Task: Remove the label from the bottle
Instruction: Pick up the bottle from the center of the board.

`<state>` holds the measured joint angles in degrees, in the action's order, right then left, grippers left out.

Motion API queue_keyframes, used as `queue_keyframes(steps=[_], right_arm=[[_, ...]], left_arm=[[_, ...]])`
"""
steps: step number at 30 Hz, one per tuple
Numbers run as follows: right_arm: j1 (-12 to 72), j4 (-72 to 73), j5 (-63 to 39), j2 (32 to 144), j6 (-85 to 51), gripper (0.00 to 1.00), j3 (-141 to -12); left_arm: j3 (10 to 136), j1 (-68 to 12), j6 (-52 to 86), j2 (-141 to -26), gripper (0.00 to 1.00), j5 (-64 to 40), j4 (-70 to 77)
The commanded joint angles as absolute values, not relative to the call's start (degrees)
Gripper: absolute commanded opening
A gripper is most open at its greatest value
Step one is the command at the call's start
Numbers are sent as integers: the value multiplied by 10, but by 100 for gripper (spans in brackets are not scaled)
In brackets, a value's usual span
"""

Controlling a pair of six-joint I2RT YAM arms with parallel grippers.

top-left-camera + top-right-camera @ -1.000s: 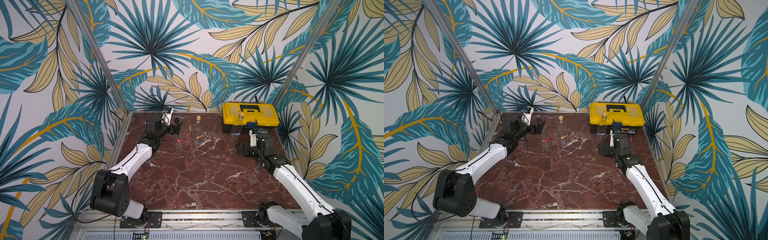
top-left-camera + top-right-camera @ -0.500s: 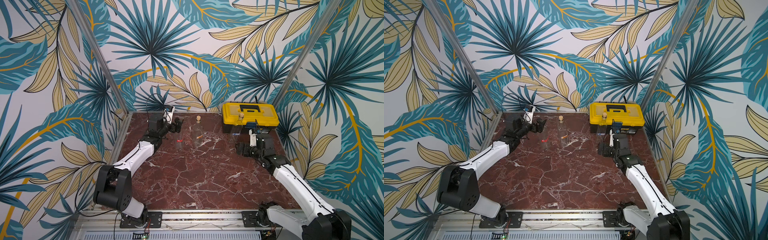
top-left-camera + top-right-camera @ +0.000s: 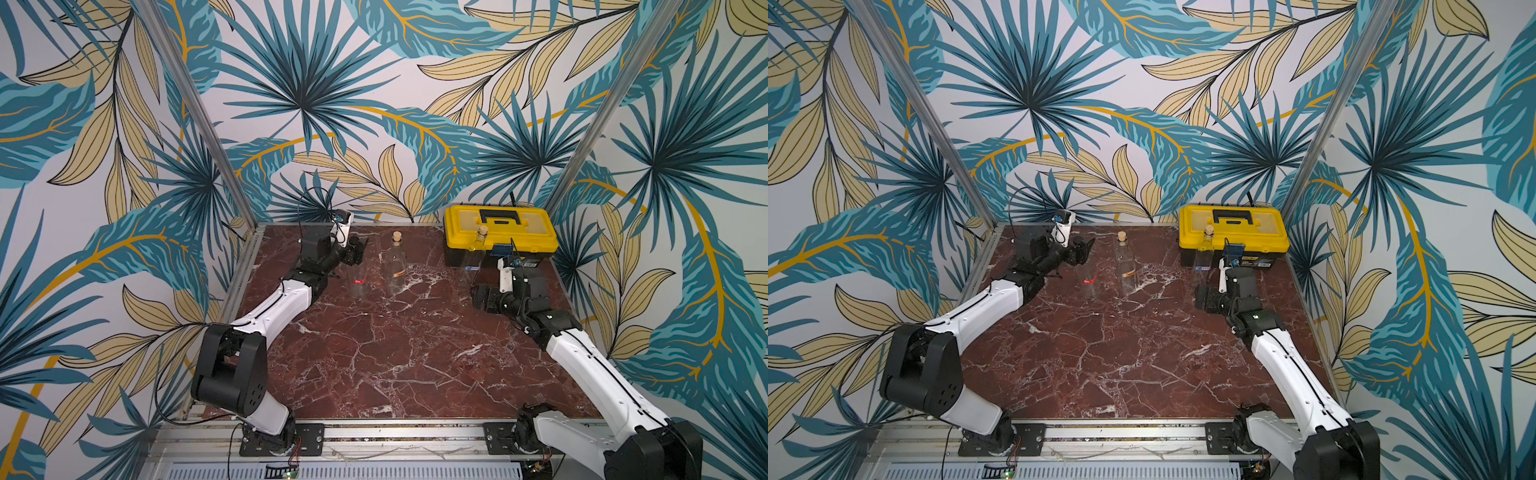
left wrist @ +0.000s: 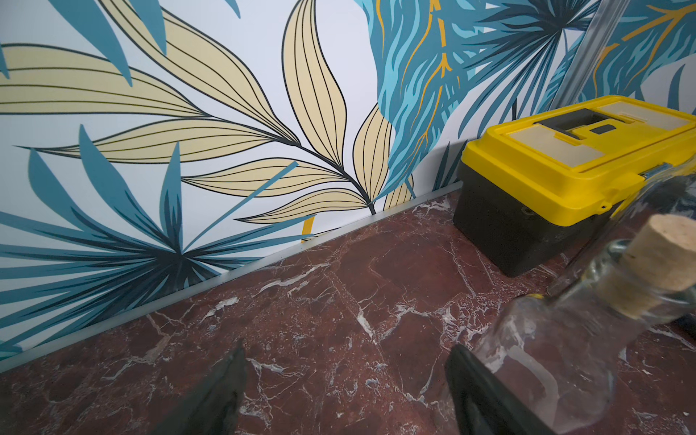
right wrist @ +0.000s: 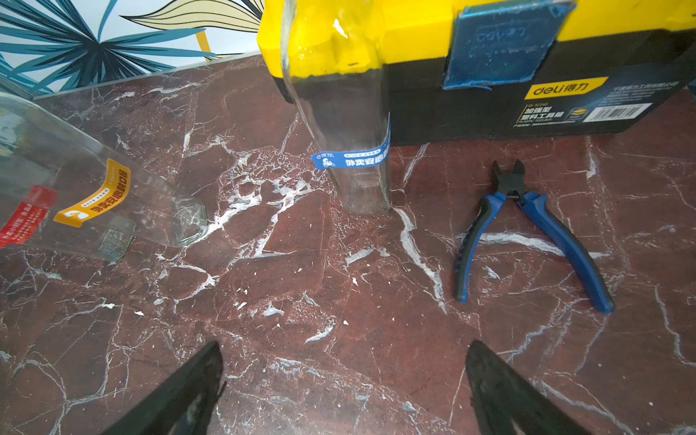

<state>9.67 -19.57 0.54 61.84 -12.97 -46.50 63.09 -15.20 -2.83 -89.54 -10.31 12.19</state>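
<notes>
Three clear glass bottles stand at the back of the marble table. One has a red label, one a cork and an orange label, and one a blue label and stands before the toolbox. My left gripper hovers at the top of the red-labelled bottle and hides its neck. Its jaws are open, and the left wrist view shows only marble between them, with a corked bottle beside one finger. My right gripper is open and empty, well above the table, short of the blue-labelled bottle.
A yellow and black toolbox sits at the back right corner. Blue-handled pliers lie on the marble in front of it, beside the right gripper. Patterned walls and metal rails close in the table on three sides.
The left arm has shifted slightly towards the back and right, at the red-labelled bottle's top, and its jaws have narrowed a little. The right arm has not moved.
</notes>
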Motion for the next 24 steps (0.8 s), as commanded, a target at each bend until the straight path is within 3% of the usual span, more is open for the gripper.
queue_keyframes(steps=[1, 13, 19, 24], right_arm=[[101, -189, 0, 623, -121, 99, -459], [104, -191, 0, 623, -119, 100, -460], [107, -192, -2, 625, -118, 99, -461], [112, -196, -10, 626, -118, 99, -466]], left_arm=[[643, -154, -32, -896, 79, -104, 130], [630, -155, -32, -890, 56, -105, 130], [624, -155, -30, -881, 34, -113, 129], [618, -156, -23, -872, 8, -121, 129]])
